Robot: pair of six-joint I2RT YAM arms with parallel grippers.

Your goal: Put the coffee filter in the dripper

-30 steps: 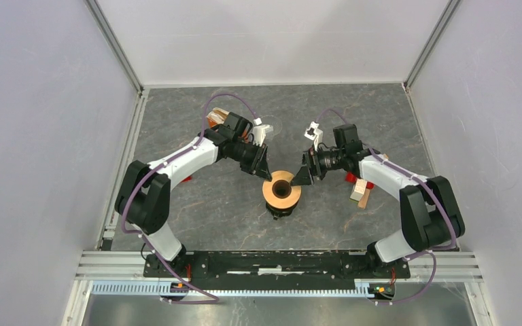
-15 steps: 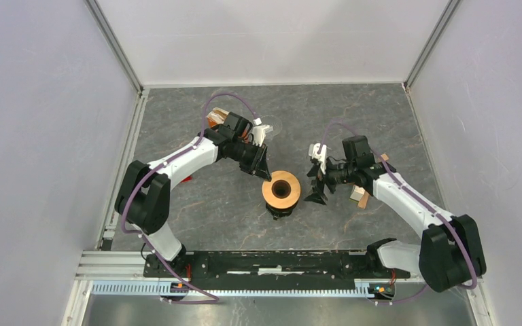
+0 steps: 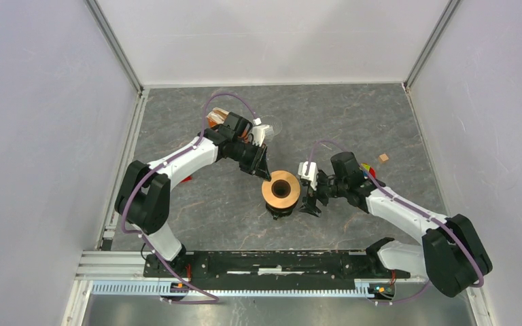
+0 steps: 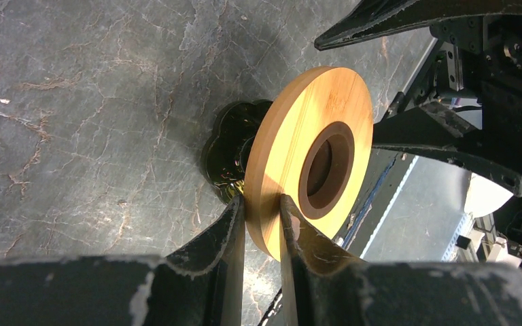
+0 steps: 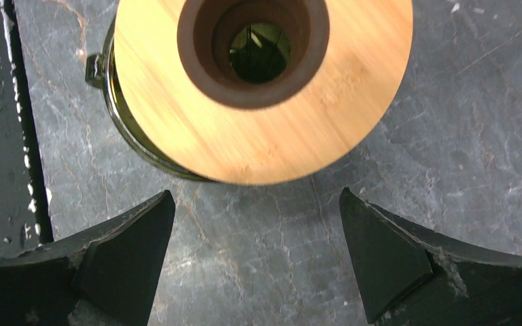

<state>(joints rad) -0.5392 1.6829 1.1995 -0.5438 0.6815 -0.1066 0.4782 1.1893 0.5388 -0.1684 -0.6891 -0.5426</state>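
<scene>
The dripper's tan wooden ring (image 3: 272, 197) sits on a squat black vessel (image 3: 280, 212) at mid-table. A brown lining, seemingly the coffee filter (image 3: 283, 185), fills the ring's opening. My left gripper (image 3: 269, 178) is shut on the ring's far-left edge; in the left wrist view its jaws (image 4: 262, 200) pinch the ring (image 4: 292, 142), with the filter (image 4: 345, 156) and vessel (image 4: 228, 149) behind. My right gripper (image 3: 310, 202) is open and empty just right of the ring. In the right wrist view it (image 5: 257, 197) hovers over bare table beside the ring (image 5: 353, 88), filter (image 5: 197, 41) and vessel (image 5: 126, 122).
Orange and white items (image 3: 216, 119) lie behind the left arm at the back. A small tan block (image 3: 383, 157) lies at the right, a red piece (image 3: 187, 178) under the left arm. Enclosure walls ring the grey marbled table (image 3: 211, 217).
My right gripper left the ring's right rim, swung out to the right, then came back lower beside the ring's near-right side, open. My left gripper has kept its hold on the ring.
</scene>
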